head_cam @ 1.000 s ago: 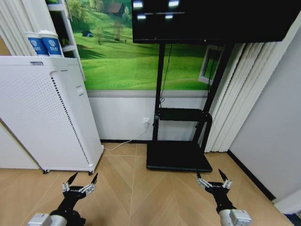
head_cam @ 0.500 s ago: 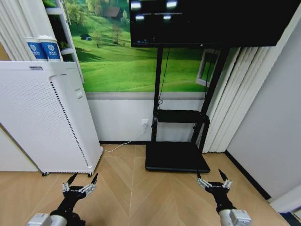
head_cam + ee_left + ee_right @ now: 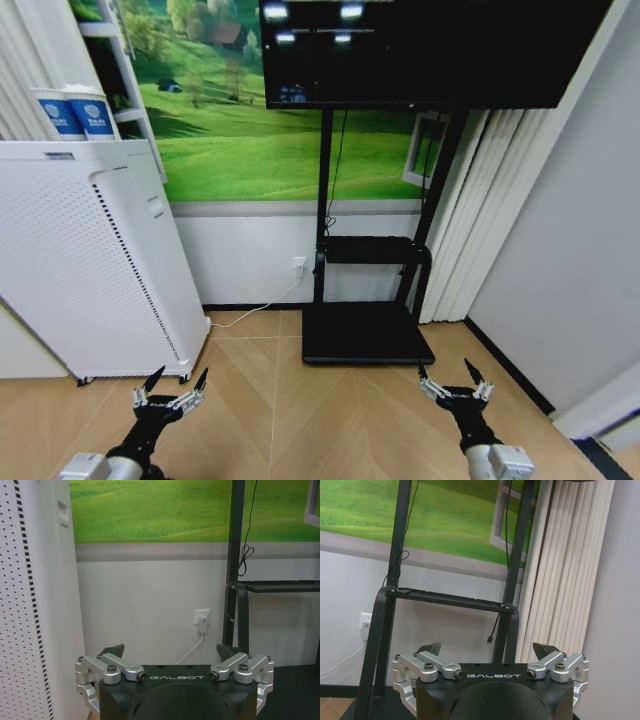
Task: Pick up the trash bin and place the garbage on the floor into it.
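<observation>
The trash bin and the garbage are out of view. The floor (image 3: 300,400) is light tan wood in a chevron pattern, bare in front of me. My left gripper (image 3: 180,378) hangs low at the left, open and holding nothing; the left wrist view has the same open gripper (image 3: 170,652) facing the wall. My right gripper (image 3: 445,375) is low at the right, also open and holding nothing. In the right wrist view this gripper (image 3: 488,649) points at the black stand.
A tall white perforated appliance (image 3: 80,260) stands at the left on small wheels. A black TV stand (image 3: 365,335) with a screen (image 3: 420,50) is straight ahead. White blinds (image 3: 480,220) and a grey wall (image 3: 570,250) close the right. A cable runs from the wall socket (image 3: 298,266).
The whole picture has shifted left and the screen sits lower, so the camera has turned. Both grippers keep their place in the view, still open.
</observation>
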`<state>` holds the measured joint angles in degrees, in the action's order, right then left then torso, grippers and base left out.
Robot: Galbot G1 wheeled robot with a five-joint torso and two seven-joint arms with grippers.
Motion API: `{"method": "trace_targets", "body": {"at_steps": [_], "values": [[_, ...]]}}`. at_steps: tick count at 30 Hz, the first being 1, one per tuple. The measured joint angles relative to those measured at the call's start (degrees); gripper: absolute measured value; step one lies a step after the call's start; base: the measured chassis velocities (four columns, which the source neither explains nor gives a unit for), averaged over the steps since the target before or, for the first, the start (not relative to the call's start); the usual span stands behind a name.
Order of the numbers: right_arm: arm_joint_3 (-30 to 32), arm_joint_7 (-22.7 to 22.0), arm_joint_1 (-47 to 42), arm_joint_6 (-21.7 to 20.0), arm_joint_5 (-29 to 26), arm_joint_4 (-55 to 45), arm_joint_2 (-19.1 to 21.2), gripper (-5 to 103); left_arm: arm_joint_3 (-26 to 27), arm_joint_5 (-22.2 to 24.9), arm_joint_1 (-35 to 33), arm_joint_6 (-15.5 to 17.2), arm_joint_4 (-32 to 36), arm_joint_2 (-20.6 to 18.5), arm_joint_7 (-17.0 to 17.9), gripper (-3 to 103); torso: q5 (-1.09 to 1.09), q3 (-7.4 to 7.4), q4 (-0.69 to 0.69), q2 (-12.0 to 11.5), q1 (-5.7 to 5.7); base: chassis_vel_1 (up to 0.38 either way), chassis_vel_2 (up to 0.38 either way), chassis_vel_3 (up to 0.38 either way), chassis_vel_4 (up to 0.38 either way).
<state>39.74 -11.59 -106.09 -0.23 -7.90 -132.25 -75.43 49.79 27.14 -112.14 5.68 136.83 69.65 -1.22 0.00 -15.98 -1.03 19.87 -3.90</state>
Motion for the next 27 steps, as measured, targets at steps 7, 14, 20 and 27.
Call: {"method": "trace_targets", "body": {"at_steps": [7, 14, 20, 27], "values": [[0.00, 0.00, 0.00, 0.00, 0.00, 0.00, 0.00, 100, 0.00, 0.00, 0.00, 0.00, 0.00, 0.00, 0.00, 100, 0.00, -0.82, 0.04, 1.31, -0.47, 0.000, 0.000, 0.000, 0.000], [0.00, 0.00, 0.00, 0.00, 0.00, 0.00, 0.00, 100, 0.00, 0.00, 0.00, 0.00, 0.00, 0.00, 0.00, 100, 0.00, -1.68, 0.03, 2.70, -1.01, 0.000, 0.000, 0.000, 0.000], [0.00, 0.00, 0.00, 0.00, 0.00, 0.00, 0.00, 100, 0.00, 0.00, 0.00, 0.00, 0.00, 0.00, 0.00, 100, 0.00, -2.47, 0.01, 4.14, -1.65, -0.023, -0.030, -0.034, -0.021], [0.00, 0.00, 0.00, 0.00, 0.00, 0.00, 0.00, 100, 0.00, 0.00, 0.00, 0.00, 0.00, 0.00, 0.00, 100, 0.00, -3.71, 0.03, 6.04, -2.30, -0.058, -0.071, -0.062, -0.062]]}}
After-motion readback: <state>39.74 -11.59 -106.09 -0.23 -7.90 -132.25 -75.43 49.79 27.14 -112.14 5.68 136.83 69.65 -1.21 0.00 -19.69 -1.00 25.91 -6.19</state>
